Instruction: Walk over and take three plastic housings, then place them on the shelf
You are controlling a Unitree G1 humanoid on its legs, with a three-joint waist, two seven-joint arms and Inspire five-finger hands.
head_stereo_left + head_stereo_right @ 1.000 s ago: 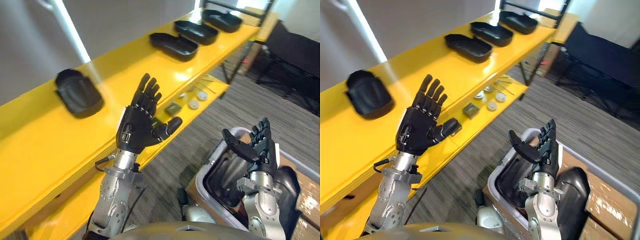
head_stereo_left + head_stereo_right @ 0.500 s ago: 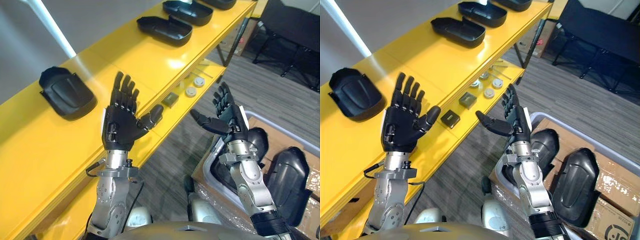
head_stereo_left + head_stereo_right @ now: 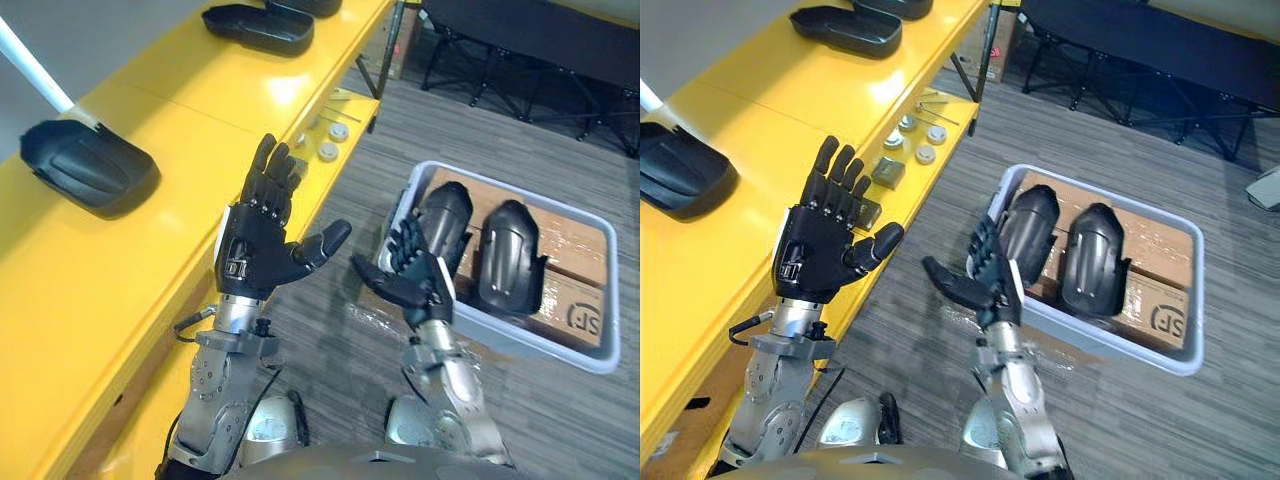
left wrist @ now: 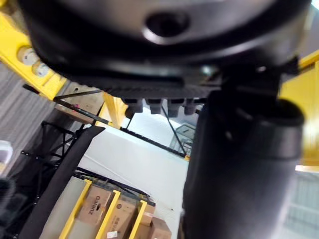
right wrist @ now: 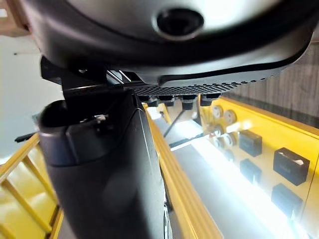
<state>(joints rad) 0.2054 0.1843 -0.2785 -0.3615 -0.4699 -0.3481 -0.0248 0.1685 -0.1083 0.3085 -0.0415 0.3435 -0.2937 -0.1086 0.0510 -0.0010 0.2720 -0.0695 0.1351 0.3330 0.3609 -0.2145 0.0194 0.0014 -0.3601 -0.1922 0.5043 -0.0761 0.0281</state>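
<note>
Two black plastic housings (image 3: pixel 440 225) (image 3: pixel 508 255) stand side by side in a pale bin (image 3: pixel 530 340) on the floor to my right. More black housings lie on the yellow shelf (image 3: pixel 190 120) to my left: one near (image 3: pixel 88 178) and two farther along (image 3: pixel 258 27). My left hand (image 3: pixel 262 245) is raised beside the shelf edge, open, fingers straight, holding nothing. My right hand (image 3: pixel 415 280) is open too, palm facing left, just in front of the bin's near corner and apart from the housings.
A lower yellow shelf carries small round white parts (image 3: pixel 328 152) and dark square parts (image 3: pixel 887 172). Cardboard boxes (image 3: pixel 575 310) lie in the bin under the housings. A black folding frame (image 3: pixel 520 30) stands on the striped grey carpet beyond the bin.
The view has swung right, so the shelf slid left and the whole bin came into sight. My right hand dropped lower, in front of the bin. Both hands stayed open.
</note>
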